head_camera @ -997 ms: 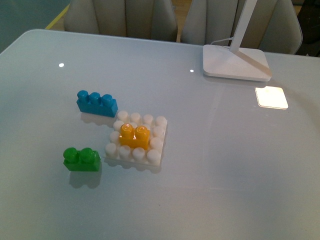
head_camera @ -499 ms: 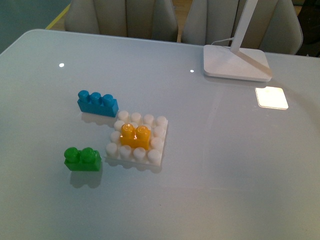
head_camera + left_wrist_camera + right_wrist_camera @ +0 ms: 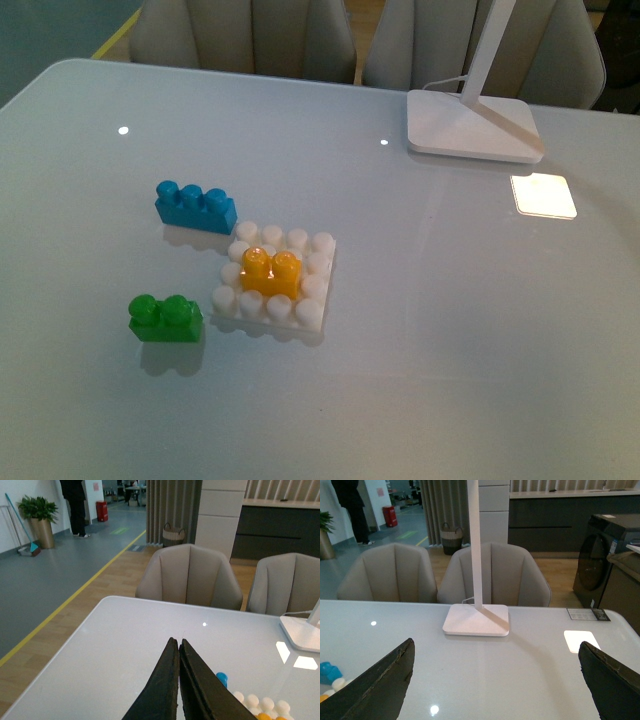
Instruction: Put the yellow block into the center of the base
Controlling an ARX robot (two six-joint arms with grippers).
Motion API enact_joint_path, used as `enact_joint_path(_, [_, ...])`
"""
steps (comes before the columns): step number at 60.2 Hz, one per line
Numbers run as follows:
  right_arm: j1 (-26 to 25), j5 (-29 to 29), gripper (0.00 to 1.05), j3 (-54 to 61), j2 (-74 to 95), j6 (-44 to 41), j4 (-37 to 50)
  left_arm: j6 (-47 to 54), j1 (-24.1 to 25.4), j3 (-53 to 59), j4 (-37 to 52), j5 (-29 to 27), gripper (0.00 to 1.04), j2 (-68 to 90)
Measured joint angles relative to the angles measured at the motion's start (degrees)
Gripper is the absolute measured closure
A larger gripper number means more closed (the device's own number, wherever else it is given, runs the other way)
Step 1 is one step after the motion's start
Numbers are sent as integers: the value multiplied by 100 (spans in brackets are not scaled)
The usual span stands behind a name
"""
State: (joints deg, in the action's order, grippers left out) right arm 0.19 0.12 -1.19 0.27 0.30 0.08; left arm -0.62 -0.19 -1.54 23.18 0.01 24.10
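Note:
The yellow block (image 3: 270,273) sits upright on the middle studs of the white base (image 3: 318,285), left of the table's centre in the front view. Neither arm shows in that view. In the left wrist view my left gripper (image 3: 178,641) is shut with nothing between its black fingers, held above the table; the base (image 3: 260,702) and a sliver of the yellow block (image 3: 264,717) peek out beside it. My right gripper (image 3: 497,650) is open and empty, well above the table, with the yellow block (image 3: 323,698) only just showing at the frame's edge.
A blue three-stud brick (image 3: 195,207) lies just behind the base and a green two-stud brick (image 3: 165,318) to its left front. A white lamp foot (image 3: 470,125) stands at the back right. Two chairs (image 3: 189,577) stand behind the table.

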Motion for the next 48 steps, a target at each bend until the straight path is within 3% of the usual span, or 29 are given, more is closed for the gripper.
enact_joint_path(41, [0, -2, 9, 0, 0, 0, 0, 2, 0, 83, -1309, 0, 102, -1399])
enact_joint_path(48, [0, 0, 9, 0, 0, 0, 0, 4, 0, 81, -2253, 0, 102, -2227])
